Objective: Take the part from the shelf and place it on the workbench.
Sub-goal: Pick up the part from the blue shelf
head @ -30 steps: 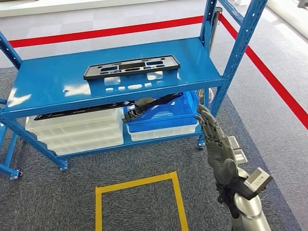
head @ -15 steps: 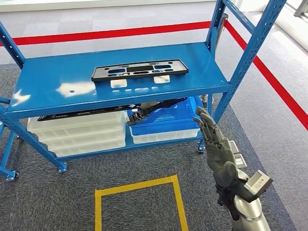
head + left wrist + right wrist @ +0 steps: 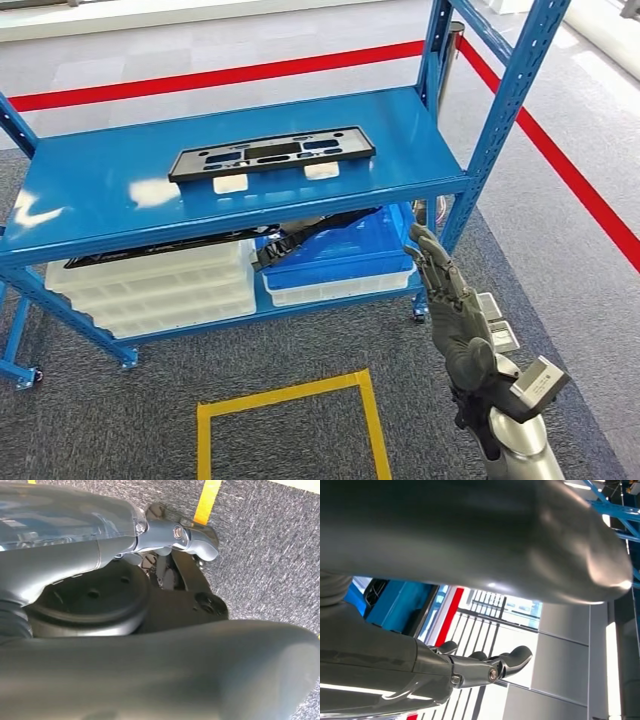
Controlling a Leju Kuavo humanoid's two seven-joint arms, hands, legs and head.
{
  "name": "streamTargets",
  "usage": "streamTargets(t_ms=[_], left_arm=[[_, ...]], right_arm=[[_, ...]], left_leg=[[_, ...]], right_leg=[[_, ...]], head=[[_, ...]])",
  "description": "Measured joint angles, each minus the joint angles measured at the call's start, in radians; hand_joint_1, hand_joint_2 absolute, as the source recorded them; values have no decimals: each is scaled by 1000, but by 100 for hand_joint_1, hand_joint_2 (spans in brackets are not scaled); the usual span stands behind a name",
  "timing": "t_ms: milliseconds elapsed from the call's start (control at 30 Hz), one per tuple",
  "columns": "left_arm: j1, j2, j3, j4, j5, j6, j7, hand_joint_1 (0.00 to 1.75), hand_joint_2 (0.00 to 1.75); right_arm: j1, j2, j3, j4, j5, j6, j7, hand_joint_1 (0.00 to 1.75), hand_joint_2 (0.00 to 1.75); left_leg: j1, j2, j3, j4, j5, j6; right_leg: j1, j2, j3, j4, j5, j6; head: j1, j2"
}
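The part (image 3: 272, 153) lies flat on the upper shelf (image 3: 90, 195) of the rack, about midway between its front and rear edges. On the lower shelf, stacked trays (image 3: 162, 285) sit left and a bin (image 3: 347, 250) sits right, a long piece (image 3: 302, 232) resting across the bin's near rim. The right robot hand (image 3: 451, 305) stands before the rack's right post (image 3: 494, 120), right of the floor square (image 3: 290, 425).

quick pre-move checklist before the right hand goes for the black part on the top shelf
1. Black part lies flat on the top shelf, nothing on top of it: ok.
2. Right hand holds nothing, fingers extended: ok.
3. Right hand is at the part: not ok; it sits lower, off the shelf's right end.
4. Path upward: blue upright stands close to the hand: cannot tell if there is clearance.
5. Left hand holds nothing, over the carpet: ok.
6. Workbench for placing: cannot tell.
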Motion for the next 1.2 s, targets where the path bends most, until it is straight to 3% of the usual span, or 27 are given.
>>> streamTargets(t_ms=[67,133,233,300,333,433,467,500,533,600,667,767,833,867,933,967,1000,1033,1100,1133,1167,1200], left_arm=[[1,0,0,0,0,0,0,0,0],[0,2,0,0,0,0,0,0,0],[-1,3,0,0,0,0,0,0,0],[0,3,0,0,0,1,0,0,0],[0,3,0,0,0,1,0,0,0],[0,3,0,2,0,1,1,0,0],[1,3,0,3,0,2,1,0,0],[2,2,0,3,0,2,2,0,0],[2,2,0,3,0,2,2,0,0],[2,2,0,4,0,3,4,0,0],[0,2,0,4,0,4,4,0,0],[-3,2,0,4,0,5,4,0,0],[-4,2,0,4,0,5,4,0,0],[-5,2,0,4,0,5,4,0,0],[-3,2,0,4,0,5,4,0,0],[-1,2,0,4,0,5,4,0,0],[0,2,0,4,0,5,4,0,0],[1,2,0,4,0,5,4,0,0],[2,2,0,4,0,4,4,0,0],[2,3,0,4,0,4,4,0,0],[2,4,-1,4,0,3,4,0,0],[1,4,-1,4,0,3,3,0,0]], right_arm=[[0,0,0,-1,-1,1,0,0,0],[-1,0,0,-2,-2,1,-1,0,0],[-1,0,0,-5,-4,1,-1,0,0],[-1,-1,1,-8,-5,2,-1,0,0],[-2,-1,1,-9,-6,2,-1,0,0],[1,-3,2,-10,-6,2,-1,0,0],[3,-4,2,-9,-6,2,-1,0,0],[4,-4,2,-9,-6,2,-1,0,0],[5,-5,2,-9,-6,3,-1,0,0],[5,-6,3,-9,-6,3,-1,0,0],[6,-6,4,-8,-7,2,-1,0,0],[10,-6,5,-10,-7,2,-2,0,0],[10,-6,5,-13,-7,2,-2,0,0],[11,-6,5,-15,-7,2,-2,0,0],[12,-6,6,-15,-7,2,-2,0,0],[13,-6,7,-15,-7,2,-2,0,0],[14,-6,7,-15,-7,2,-2,0,0],[14,-6,8,-15,-7,2,-2,0,0],[14,-6,8,-15,-7,2,-2,0,0],[13,-6,9,-14,-7,2,-1,0,0],[13,-6,9,-14,-7,2,-1,0,0],[13,-6,9,-14,-7,2,-1,0,0]], left_leg=[[-4,-1,35,-112,88,12],[-13,-4,75,-218,138,31],[-23,-6,91,-256,128,46],[-17,-5,103,-272,128,51],[-13,-4,112,-280,127,54],[-8,-3,134,-286,114,61],[-8,-3,142,-286,107,60],[-7,-4,152,-286,100,58],[-6,-4,163,-286,91,55],[-5,-5,186,-284,72,44],[-7,-6,196,-282,58,33],[-7,-6,200,-283,49,23],[-5,-6,187,-246,26,14],[-4,-6,161,-195,4,9],[-1,-6,78,-56,-42,3],[-1,-6,41,-4,-48,3],[-1,-6,19,12,-32,5],[-2,-6,16,-11,4,9],[-8,-7,44,-122,98,26],[-13,-7,60,-171,128,35],[-18,-8,71,-203,140,44],[-22,-8,76,-214,133,50]], right_leg=[[1,2,18,-1,-12,2],[1,3,29,-1,-23,8],[-3,3,31,-8,-30,24],[-3,2,32,3,-41,34],[-1,1,19,34,-58,37],[-2,1,-85,215,-121,46],[-3,1,-115,254,-121,48],[-3,1,-129,256,-99,51],[-3,0,-124,220,-59,53],[-3,-2,-85,99,25,55],[0,-3,-57,29,46,47],[1,1,-51,20,30,25],[-2,-1,-43,17,23,12],[-3,-2,-38,17,19,7],[-2,-3,-29,17,9,1],[-1,-2,-23,17,3,0],[0,-1,-15,17,-3,0],[1,1,-4,17,-10,0],[3,2,19,15,-25,2],[4,3,27,14,-32,5],[3,3,31,12,-36,9],[1,3,31,11,-39,14]], head=[[0,0],[0,0],[0,0],[1,0],[1,0],[1,0],[1,0],[1,0],[1,0],[1,0],[2,0],[2,0],[0,0],[0,0],[-1,0],[-1,0],[-1,0],[-1,0],[-1,0],[-1,0],[-1,0],[-1,0]])
